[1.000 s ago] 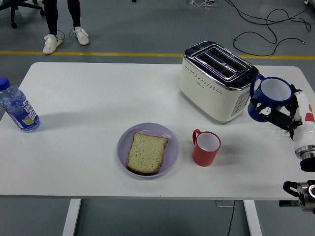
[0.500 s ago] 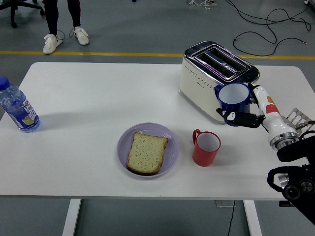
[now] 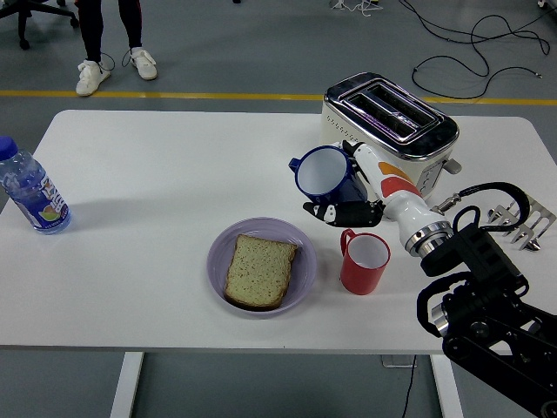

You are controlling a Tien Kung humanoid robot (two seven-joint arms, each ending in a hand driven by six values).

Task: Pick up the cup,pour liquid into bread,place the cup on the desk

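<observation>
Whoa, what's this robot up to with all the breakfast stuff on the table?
The robot's right hand grips a dark blue enamel cup and holds it in the air, tilted, between the cream-coloured toaster and the lilac plate that carries a slice of bread. The cup is not yet over the bread. A red mug stands beside the plate, and a clear plastic water bottle stands at the table's left end. A person's legs show on the floor beyond the table.

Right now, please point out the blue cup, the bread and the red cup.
blue cup (image 3: 320, 174), head view, inner wall.
bread (image 3: 259, 270), head view, middle of slice.
red cup (image 3: 358, 272), head view, outer wall.
</observation>
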